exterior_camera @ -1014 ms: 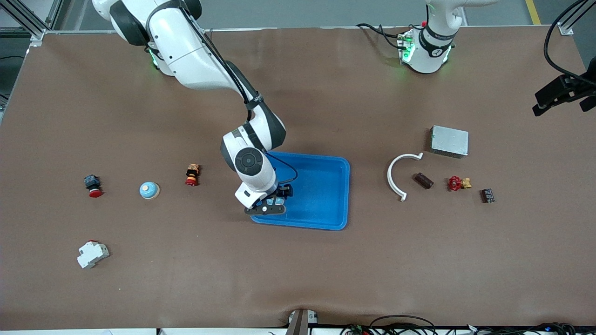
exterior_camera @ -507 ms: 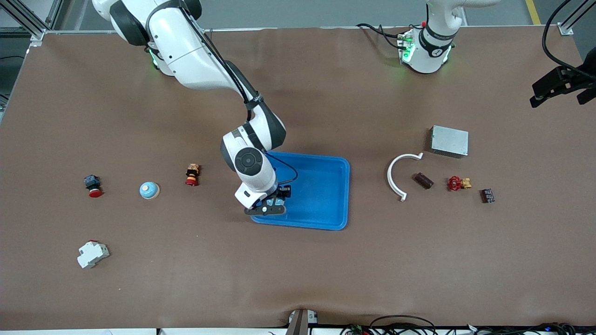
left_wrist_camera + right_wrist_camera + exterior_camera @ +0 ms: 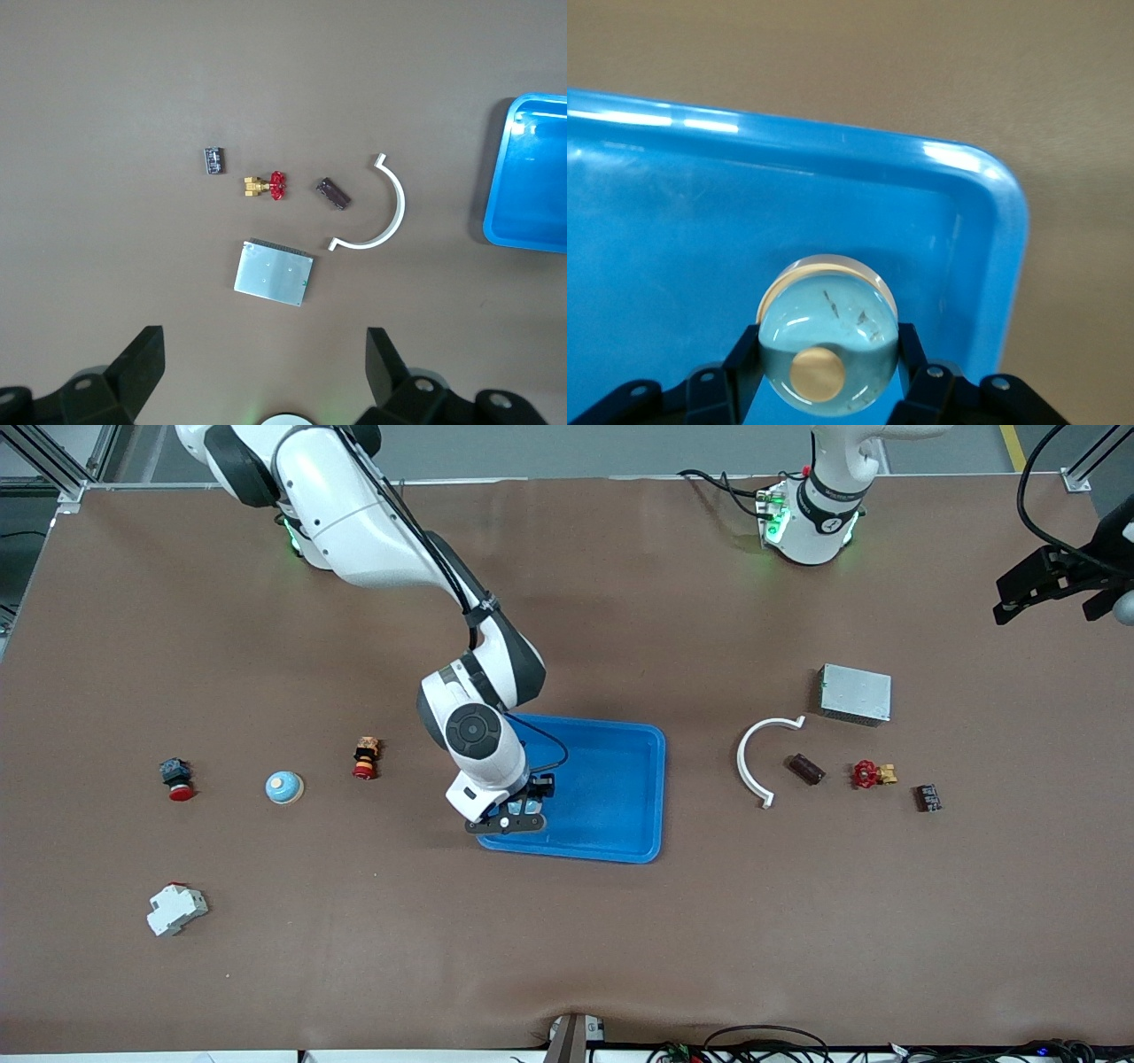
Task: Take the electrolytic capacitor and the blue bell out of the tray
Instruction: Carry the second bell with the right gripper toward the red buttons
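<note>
Here two pale blue bells show: one bell (image 3: 828, 341), dome up, clamped in the right gripper (image 3: 523, 808) over a corner of the single blue tray (image 3: 620, 797), a second bell (image 3: 284, 786) on the bench (image 3: 567, 939) toward the right arm's end. One brown capacitor (image 3: 806, 769) lies on its side, long axis slanting, beside the white curved clip (image 3: 753, 766). The left gripper (image 3: 266, 376) hangs spread apart above the bench.

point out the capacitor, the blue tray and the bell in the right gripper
capacitor (image 3: 806, 769), front view, middle of its dark body
blue tray (image 3: 620, 797), front view, bare floor
bell (image 3: 828, 341), right wrist view, top of its dome
right gripper (image 3: 827, 379), right wrist view, between fingertips
</note>
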Robot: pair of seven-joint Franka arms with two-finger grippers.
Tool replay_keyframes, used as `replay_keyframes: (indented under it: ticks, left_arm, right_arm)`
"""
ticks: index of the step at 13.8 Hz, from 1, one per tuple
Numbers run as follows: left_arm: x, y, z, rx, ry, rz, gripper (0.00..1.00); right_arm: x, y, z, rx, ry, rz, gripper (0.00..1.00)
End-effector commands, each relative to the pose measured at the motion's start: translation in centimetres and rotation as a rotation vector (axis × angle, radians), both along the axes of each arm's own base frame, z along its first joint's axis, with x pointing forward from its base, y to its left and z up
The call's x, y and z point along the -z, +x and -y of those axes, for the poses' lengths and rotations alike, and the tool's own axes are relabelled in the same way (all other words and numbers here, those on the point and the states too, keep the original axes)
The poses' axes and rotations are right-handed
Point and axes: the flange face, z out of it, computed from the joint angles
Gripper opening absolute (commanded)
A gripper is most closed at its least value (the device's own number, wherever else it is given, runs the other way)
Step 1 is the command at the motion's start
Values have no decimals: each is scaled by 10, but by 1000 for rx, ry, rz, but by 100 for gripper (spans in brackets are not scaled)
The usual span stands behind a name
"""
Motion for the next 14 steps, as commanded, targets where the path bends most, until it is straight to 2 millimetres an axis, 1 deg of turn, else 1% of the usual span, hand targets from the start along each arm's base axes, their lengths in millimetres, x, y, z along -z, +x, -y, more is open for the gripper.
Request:
replay_keyframes:
  ticks: [1,2,3,4,5,7,8,9,11,12,14]
  left_arm:
    - [-4,-10,15,23,-11,2,100]
    - [-7,-10,16,24,-11,7,100]
    - [-7,-10,17,27,-11,8,100]
    - [-8,-11,17,29,-11,10,100]
    - [-9,-11,17,30,-11,11,100]
    - [-9,-11,14,37,-11,11,100]
    - [-8,-10,15,38,-12,11,100]
    - [-8,-10,14,37,-12,11,100]
    - [-8,-10,11,35,-12,9,100]
    - [-7,-9,11,35,-12,8,100]
    - [-6,-10,11,37,-12,6,100]
  right_arm:
    - [-48,2,20,-79,9,-38,24]
    - [-63,4,30,-114,9,-48,24]
    - [-76,9,44,-152,10,-54,24]
    - [-90,13,64,-181,12,-65,24]
    - [-100,12,79,-206,17,-59,24]
    - [-111,9,108,-277,21,-54,24]
    - [-115,11,128,-306,25,-50,24]
    - [-117,10,144,-344,32,-40,21]
    - [-111,4,178,-404,39,-3,21]
    - [-102,-2,189,-418,38,12,21]
    - [-79,-13,203,-439,30,25,21]
